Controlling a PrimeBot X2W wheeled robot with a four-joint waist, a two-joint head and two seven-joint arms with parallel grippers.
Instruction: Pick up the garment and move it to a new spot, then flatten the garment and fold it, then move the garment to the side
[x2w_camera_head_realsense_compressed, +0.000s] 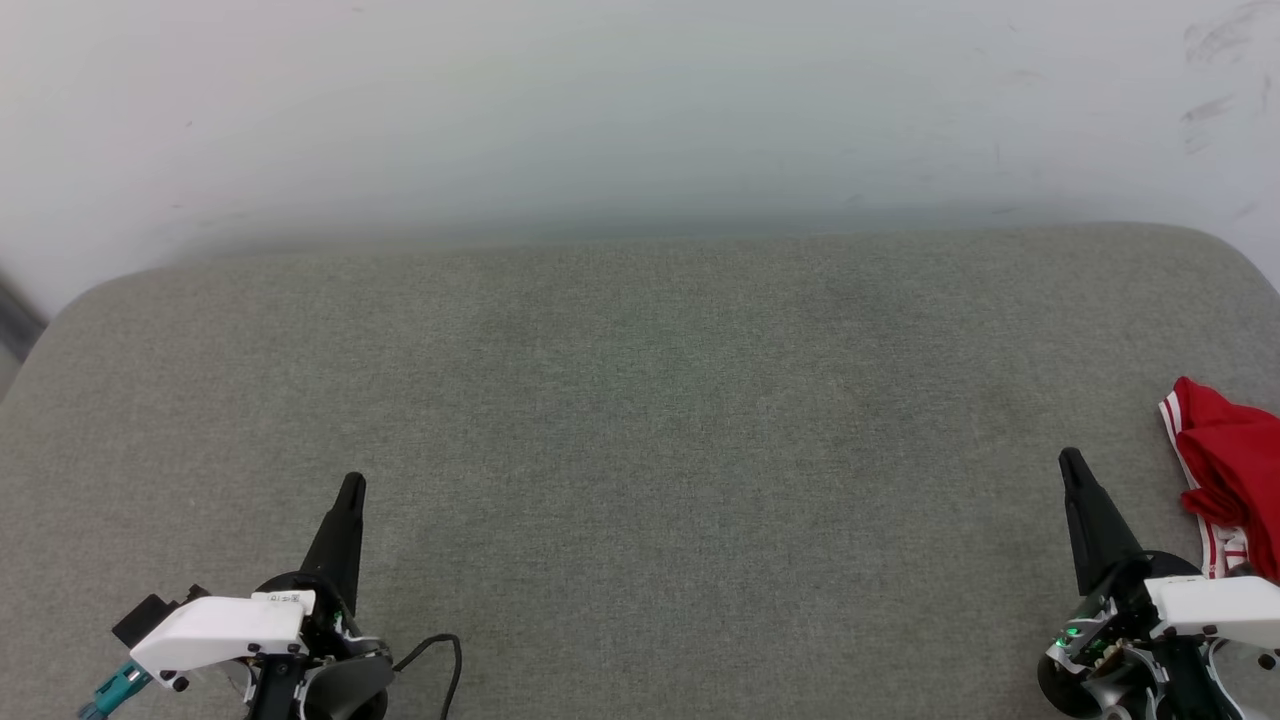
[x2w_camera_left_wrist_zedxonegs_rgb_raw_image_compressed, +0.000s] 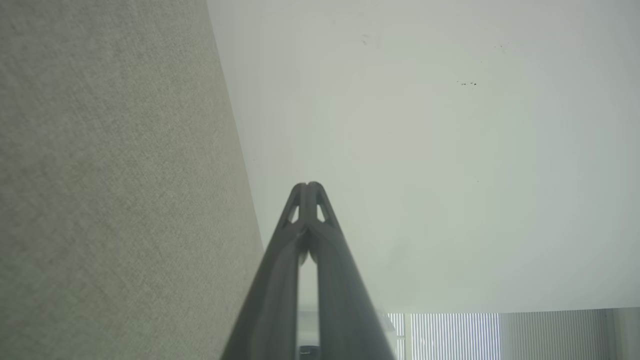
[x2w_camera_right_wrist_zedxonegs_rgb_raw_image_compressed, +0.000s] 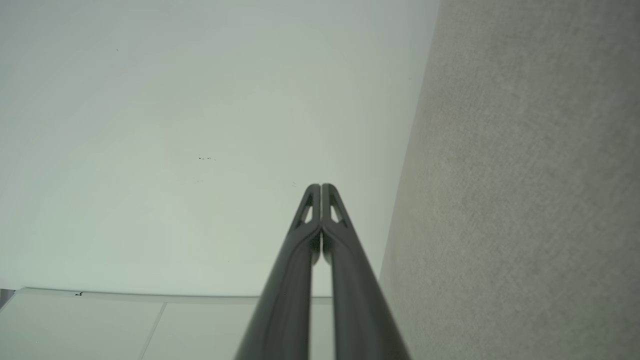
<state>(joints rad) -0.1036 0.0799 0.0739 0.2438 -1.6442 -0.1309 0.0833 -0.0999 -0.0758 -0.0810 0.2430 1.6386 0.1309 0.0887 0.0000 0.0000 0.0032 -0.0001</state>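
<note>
Garment (x2w_camera_head_realsense_compressed: 1235, 455) lay bunched just right of the right gripper (x2w_camera_head_realsense_compressed: 1073, 465), well apart from the left gripper (x2w_camera_head_realsense_compressed: 352, 488); right arm nearer. Both finger pairs together, empty.

The garment (x2w_camera_head_realsense_compressed: 1235, 450) is lying crumpled in a bunched heap on the grey fabric-covered bench (x2w_camera_head_realsense_compressed: 640, 450), at the far right of the head view and toward the near side. The picture's right edge is cutting it off, so only part of it is showing. Its red cloth is folding over itself in soft, deep creases, while a band of red-and-white striped trim is running down its left edge and meeting a small patch of white at the bottom.
</note>
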